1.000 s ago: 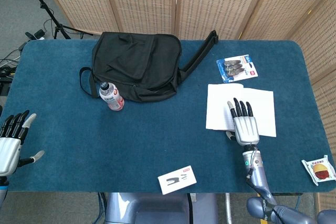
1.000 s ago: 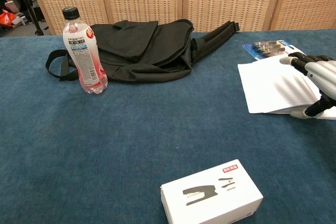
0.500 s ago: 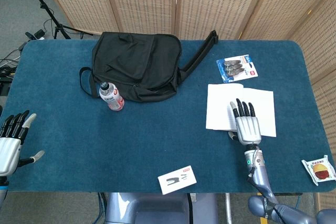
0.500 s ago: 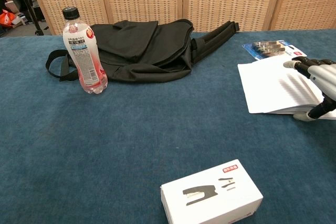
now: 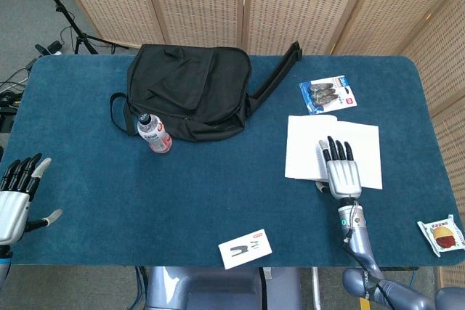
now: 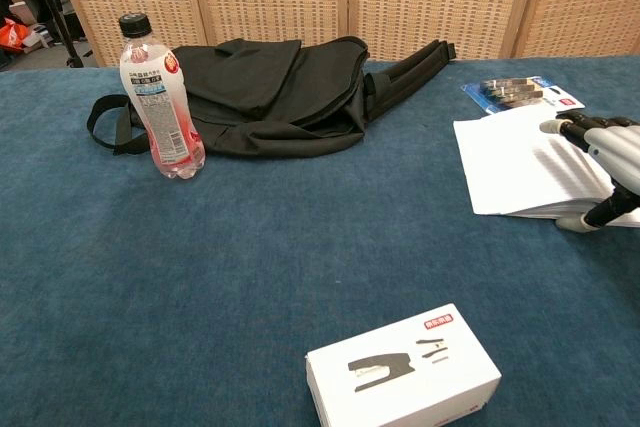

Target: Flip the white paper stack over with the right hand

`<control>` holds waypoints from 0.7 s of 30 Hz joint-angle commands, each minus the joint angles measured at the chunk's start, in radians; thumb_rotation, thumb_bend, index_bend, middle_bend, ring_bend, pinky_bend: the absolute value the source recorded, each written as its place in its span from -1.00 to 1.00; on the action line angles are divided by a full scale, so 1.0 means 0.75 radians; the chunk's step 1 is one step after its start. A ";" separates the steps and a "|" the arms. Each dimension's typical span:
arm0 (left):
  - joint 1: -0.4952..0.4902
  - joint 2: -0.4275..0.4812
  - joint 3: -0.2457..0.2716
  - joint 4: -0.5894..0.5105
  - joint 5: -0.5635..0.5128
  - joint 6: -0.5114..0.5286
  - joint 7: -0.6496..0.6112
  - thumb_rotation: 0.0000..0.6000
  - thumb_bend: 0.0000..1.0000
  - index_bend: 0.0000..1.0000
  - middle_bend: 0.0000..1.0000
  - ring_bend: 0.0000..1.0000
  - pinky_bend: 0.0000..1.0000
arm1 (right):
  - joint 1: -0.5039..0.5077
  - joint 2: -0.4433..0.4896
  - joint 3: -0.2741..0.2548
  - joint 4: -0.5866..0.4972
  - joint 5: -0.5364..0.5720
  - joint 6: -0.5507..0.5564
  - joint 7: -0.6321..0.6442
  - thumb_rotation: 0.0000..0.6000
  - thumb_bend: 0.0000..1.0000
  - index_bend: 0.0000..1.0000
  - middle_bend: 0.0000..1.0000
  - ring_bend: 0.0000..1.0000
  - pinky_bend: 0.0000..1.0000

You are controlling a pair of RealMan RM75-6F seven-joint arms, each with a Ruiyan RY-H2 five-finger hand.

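Note:
The white paper stack [image 5: 304, 148] [image 6: 515, 163] lies flat on the blue table at the right, below a blue blister pack. My right hand [image 5: 341, 171] [image 6: 600, 162] hovers palm down over the stack's near edge, fingers stretched forward and apart, thumb hanging at the stack's front edge. Nothing is gripped in it. My left hand [image 5: 16, 196] is at the table's near left corner, fingers spread, holding nothing; only the head view shows it.
A black bag [image 5: 190, 87] [image 6: 272, 92] lies at the back centre, with a clear bottle [image 5: 154, 133] [image 6: 158, 97] standing in front of it. A white box [image 5: 245, 248] [image 6: 402, 370] sits near the front edge. The blister pack [image 5: 328, 94] and a snack packet [image 5: 444, 235] lie on the right.
The right hand has barely moved, staying over the near edge of the stack. The left hand and the objects have stayed put.

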 commanded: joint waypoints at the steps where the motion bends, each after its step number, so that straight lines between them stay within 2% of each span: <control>1: 0.000 0.000 0.000 0.000 0.001 0.001 -0.001 0.84 -0.88 -1.00 -1.00 -1.00 -1.00 | 0.003 -0.004 -0.001 0.010 0.008 -0.009 0.002 1.00 -0.54 -0.93 -1.00 -1.00 -1.00; 17: -0.001 0.002 0.004 -0.005 0.005 -0.001 -0.011 0.84 -0.88 -1.00 -1.00 -1.00 -1.00 | 0.005 -0.006 -0.001 0.018 0.016 -0.004 0.022 1.00 -0.48 -0.93 -1.00 -1.00 -1.00; 21: 0.000 0.004 0.004 -0.007 0.005 -0.001 -0.015 0.84 -0.88 -1.00 -1.00 -1.00 -1.00 | 0.003 -0.012 0.003 0.023 0.022 0.001 0.030 1.00 -0.27 -0.93 -1.00 -1.00 -1.00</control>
